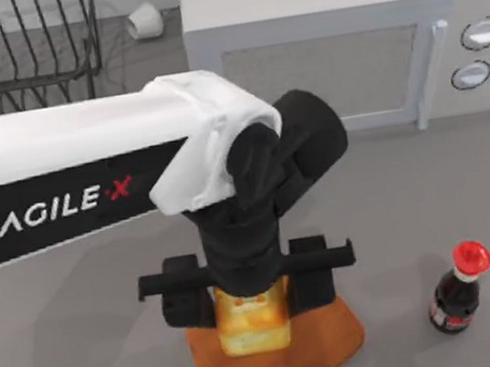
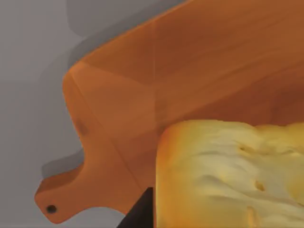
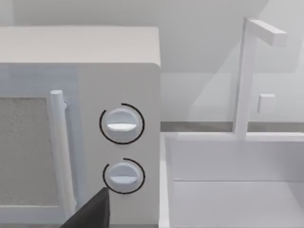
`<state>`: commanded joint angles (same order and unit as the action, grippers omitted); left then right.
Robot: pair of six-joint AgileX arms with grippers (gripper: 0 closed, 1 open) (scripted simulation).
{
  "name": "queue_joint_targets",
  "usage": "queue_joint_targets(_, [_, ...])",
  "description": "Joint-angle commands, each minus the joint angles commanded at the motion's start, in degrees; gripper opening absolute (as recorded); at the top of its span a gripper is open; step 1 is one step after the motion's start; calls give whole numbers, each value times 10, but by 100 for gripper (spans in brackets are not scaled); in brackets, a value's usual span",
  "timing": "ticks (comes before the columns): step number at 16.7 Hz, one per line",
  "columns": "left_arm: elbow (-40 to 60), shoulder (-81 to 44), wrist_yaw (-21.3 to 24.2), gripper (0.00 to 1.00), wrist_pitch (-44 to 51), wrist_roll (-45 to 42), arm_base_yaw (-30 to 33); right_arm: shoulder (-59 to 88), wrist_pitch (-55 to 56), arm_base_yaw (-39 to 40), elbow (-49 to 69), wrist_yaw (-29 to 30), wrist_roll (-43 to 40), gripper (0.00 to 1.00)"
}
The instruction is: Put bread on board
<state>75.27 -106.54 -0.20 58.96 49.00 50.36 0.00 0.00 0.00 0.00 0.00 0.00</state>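
Note:
The bread (image 1: 252, 323), a chunky golden loaf piece with a toasted crust, sits between the black fingers (image 1: 184, 296) of my left gripper (image 1: 250, 301), which is shut on it. It is directly over the reddish-brown board (image 1: 331, 341) at the table's front centre. In the left wrist view the bread (image 2: 228, 175) looms close, with the board (image 2: 142, 95) and its short handle beneath. I cannot tell whether the bread touches the wood. A dark part of my right gripper (image 3: 90, 211) shows in front of the microwave.
A cola bottle (image 1: 460, 292) with a red cap stands right of the board. A white microwave (image 1: 325, 42) fills the back, a wire dish rack (image 1: 12, 43) and a small cup (image 1: 145, 20) lie back left, and a sink (image 3: 237, 180) sits at the right.

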Motion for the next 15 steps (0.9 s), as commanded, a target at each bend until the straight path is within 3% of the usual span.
queue_joint_targets(14, [-55,-26,0,0,-83,0,1,0,0,0,0,0,0,100])
queue_joint_targets(15, [-55,-26,0,8,-83,0,1,0,0,0,0,0,0,100])
